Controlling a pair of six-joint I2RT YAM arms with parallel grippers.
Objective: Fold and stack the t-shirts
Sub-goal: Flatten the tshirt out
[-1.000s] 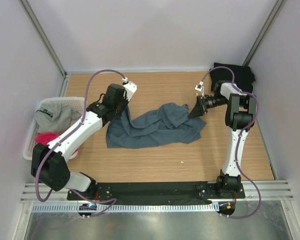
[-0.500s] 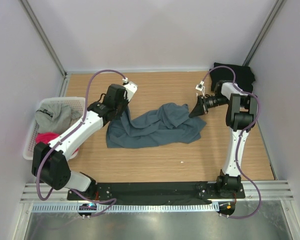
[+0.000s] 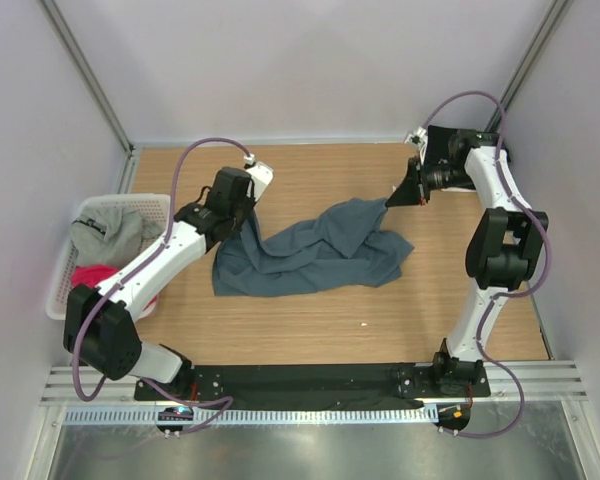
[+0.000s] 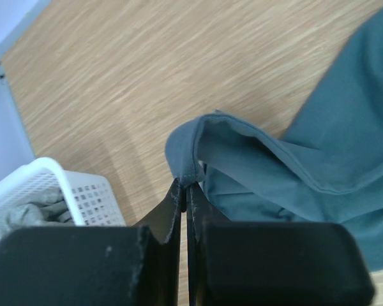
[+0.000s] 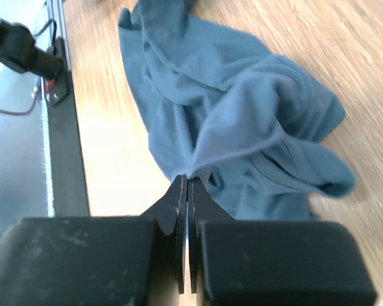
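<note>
4 shirts, 1 basket, 2 arms.

- Blue shirt (image 3: 315, 250): 1, mid-table (image 3: 310, 330), crumpled and unfolded, spread between the two grippers.
- Left gripper (image 4: 186, 185): clenched on the blue shirt's hem at its left edge. In the wrist view the fingers (image 4: 172, 210) are pressed together, with the hem folded over just above the tips.
- Right gripper (image 5: 188, 182): clenched on a pinch of the same shirt at its far-right corner. The cloth is drawn to a point at the tips and the rest lies bunched on the table.
- Black shirt (image 3: 480, 140): 1, in the far right corner of the table, partly hidden behind the right arm, apart from the blue one. Can't tell whether it's folded.
- Basket (image 3: 60, 270): 1, white, slatted, at the left edge of the table beside the left arm. 2 shirts inside: grey (image 3: 105, 235) at the far end, pink (image 3: 92, 275) nearer, partly under the arm. Both are loose heaps.

So: 1 shirt held by both arms, 1 in the corner, 2 in the basket. No stack visible.
</note>
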